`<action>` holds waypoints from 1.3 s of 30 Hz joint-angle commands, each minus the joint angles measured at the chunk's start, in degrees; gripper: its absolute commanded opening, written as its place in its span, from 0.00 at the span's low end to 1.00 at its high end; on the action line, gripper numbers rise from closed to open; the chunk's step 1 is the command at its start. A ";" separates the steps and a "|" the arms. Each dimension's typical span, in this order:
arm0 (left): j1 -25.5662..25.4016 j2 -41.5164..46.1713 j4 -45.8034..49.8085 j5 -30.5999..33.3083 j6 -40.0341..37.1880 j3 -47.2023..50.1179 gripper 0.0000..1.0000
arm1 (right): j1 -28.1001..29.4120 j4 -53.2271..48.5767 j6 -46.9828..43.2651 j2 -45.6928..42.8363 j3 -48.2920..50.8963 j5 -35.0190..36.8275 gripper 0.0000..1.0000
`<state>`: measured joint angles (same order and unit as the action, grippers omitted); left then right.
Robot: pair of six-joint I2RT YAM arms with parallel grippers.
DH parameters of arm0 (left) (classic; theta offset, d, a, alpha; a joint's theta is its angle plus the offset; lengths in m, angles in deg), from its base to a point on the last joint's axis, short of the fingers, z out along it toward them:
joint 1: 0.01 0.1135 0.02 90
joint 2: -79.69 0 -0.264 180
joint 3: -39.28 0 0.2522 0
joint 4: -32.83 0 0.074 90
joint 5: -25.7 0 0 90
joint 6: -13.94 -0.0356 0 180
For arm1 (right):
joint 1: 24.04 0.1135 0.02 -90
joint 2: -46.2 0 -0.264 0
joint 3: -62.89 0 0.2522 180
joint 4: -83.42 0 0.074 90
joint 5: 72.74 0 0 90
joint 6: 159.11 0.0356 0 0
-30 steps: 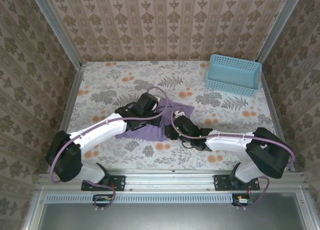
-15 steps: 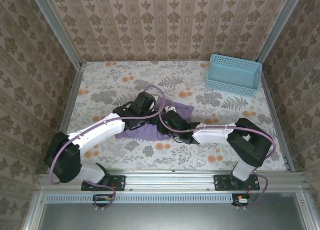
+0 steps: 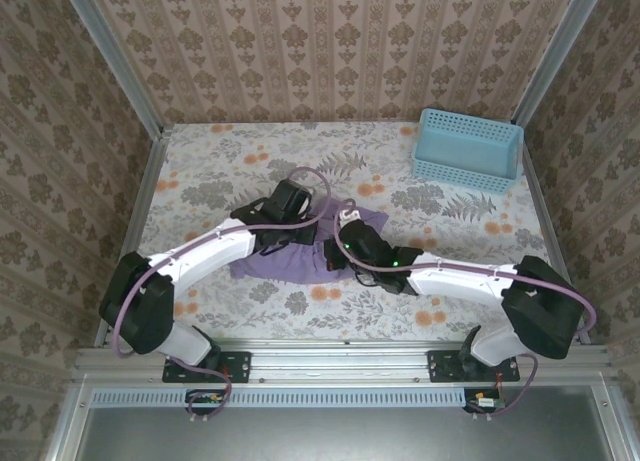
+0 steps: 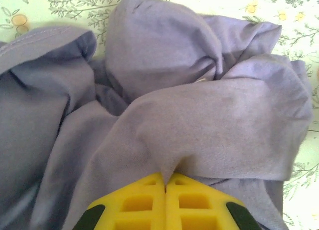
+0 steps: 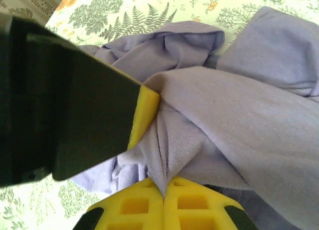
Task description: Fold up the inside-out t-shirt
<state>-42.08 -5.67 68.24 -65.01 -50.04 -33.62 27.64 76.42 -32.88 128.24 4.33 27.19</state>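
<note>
A light-blue rectangular plastic basket [image 3: 468,149] with perforated walls sits at the far right corner of the pale floral-print table surface [image 3: 220,171]. Beige damask-patterned walls [image 3: 330,51] enclose three sides. A grey metal rail [image 3: 340,353] runs along the near edge.

T-shirt [image 4: 164,65]: soft lavender cloth, matt, with a fine knit grain, creased and rumpled.
Left fingers [image 4: 134,202], right fingers [image 5: 192,206]: yellow moulded plastic or rubber (cannot tell which), matt, with square recessed pockets.
Surface [image 3: 200,181]: smooth matt covering with a floral print.
Basket [image 3: 467,171]: light blue plastic with perforated walls and a slight sheen.
Arm shells [image 3: 215,251]: smooth white plastic, semi-gloss.
Frame rail [image 3: 340,353]: bare brushed metal.
Walls [image 3: 330,41]: matt, patterned, paper-like covering.
</note>
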 commanded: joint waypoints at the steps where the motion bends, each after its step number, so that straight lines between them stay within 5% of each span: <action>1: 1.61 -1.41 6.88 10.25 -0.62 -2.31 0.10 | 0.07 -4.81 3.61 -7.13 1.37 1.38 0.00; 7: -3.49 14.27 2.95 11.67 5.98 10.35 0.49 | -0.42 -6.19 8.98 -12.16 2.87 4.47 0.00; 13: -13.28 23.15 -3.11 12.26 11.16 18.20 0.58 | -0.16 -3.71 9.54 -9.78 1.71 1.42 0.00; 20: -17.72 19.95 -13.75 9.63 12.74 21.09 0.63 | 1.01 -2.38 10.25 -9.97 1.99 1.55 0.00; 24: -17.70 15.25 -14.81 10.16 12.24 19.62 0.55 | 1.90 -2.02 10.32 -10.14 1.98 1.05 0.00; 30: -17.79 9.89 -12.08 12.93 9.55 18.48 0.21 | 1.06 -7.96 10.20 -15.22 1.75 4.66 0.00; 39: -17.55 6.82 -10.93 15.33 8.68 23.45 0.11 | -3.07 -20.27 11.80 -21.84 -1.78 5.54 0.00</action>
<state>-59.56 2.55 54.86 -52.37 -40.27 -11.50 24.67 62.04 -22.39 106.67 4.73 30.80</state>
